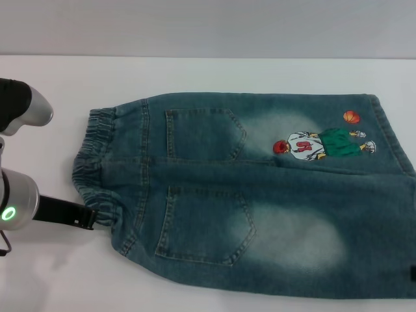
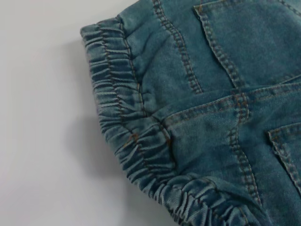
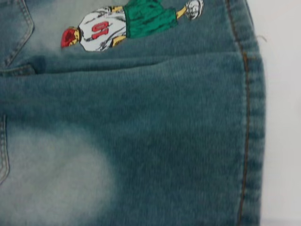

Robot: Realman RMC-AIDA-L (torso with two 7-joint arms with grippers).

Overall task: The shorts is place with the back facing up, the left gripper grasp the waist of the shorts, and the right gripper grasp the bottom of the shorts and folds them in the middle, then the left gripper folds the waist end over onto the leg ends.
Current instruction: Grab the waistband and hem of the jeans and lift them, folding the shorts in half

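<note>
Blue denim shorts [image 1: 260,195] lie flat on the white table [image 1: 195,71] with the back up and both back pockets showing. The elastic waist [image 1: 94,156] is at the left and the leg ends are at the right. My left gripper [image 1: 91,218] reaches in from the left and meets the near corner of the waist. The left wrist view shows the gathered waistband [image 2: 122,122]. The right wrist view looks down on the near leg's hem [image 3: 249,117]. A dark sliver [image 1: 412,273] at the right edge is all that shows of the right arm.
A cartoon basketball player print [image 1: 322,143] marks the far leg near its hem. White table surface runs along the far side and left of the shorts. The near leg reaches the picture's right edge.
</note>
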